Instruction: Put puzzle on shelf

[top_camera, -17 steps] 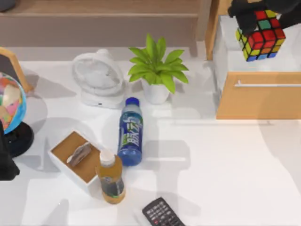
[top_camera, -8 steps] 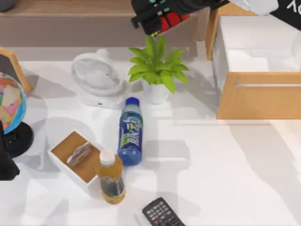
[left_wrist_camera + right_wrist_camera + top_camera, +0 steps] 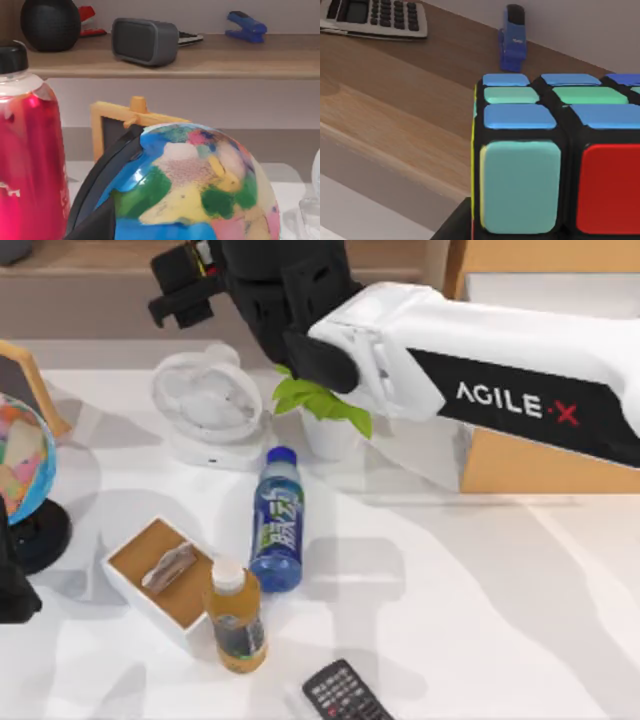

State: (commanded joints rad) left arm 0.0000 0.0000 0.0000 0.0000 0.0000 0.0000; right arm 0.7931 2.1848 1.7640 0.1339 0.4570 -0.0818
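Currently the right arm reaches from the right edge of the tabletop across its back, over the potted plant [image 3: 325, 405] and the white desk fan [image 3: 205, 405]. The right gripper [image 3: 198, 290] is at the front lip of the shelf [image 3: 90, 255], left of centre along the back edge.

Right wrist view: the puzzle [image 3: 545, 165] sits immediately in front of the camera, with blue and green stickers on its upper face and a teal and a red sticker facing the lens. A black gripper part shows under its lower corner. The fingers read as clamped on the puzzle, which is over the front part of the shelf board. Whether the cube touches the wood cannot be told. Further back on the board lie a calculator [image 3: 375, 17] and a blue stapler [image 3: 512, 40], both apart from the puzzle.

The left gripper [image 3: 12, 585] is parked at the left edge of the tabletop, just beside the globe [image 3: 20, 460]. Its grip state cannot be told. Left wrist view: the globe is close up, a red bottle [image 3: 30, 160] stands beside it, and a small yellow-framed chalkboard [image 3: 125, 125] stands behind it. On the shelf above are a grey speaker [image 3: 145, 40] and a black round object [image 3: 50, 22].

Tabletop, centre to front:
- a blue bottle [image 3: 277, 535] upright
- a yellow bottle [image 3: 235, 620] upright, touching a white wood-lined tray [image 3: 160, 575]
- a remote control [image 3: 345, 695] at the front edge

The drawer cabinet [image 3: 550, 455] is at the back right corner, partly under the arm.
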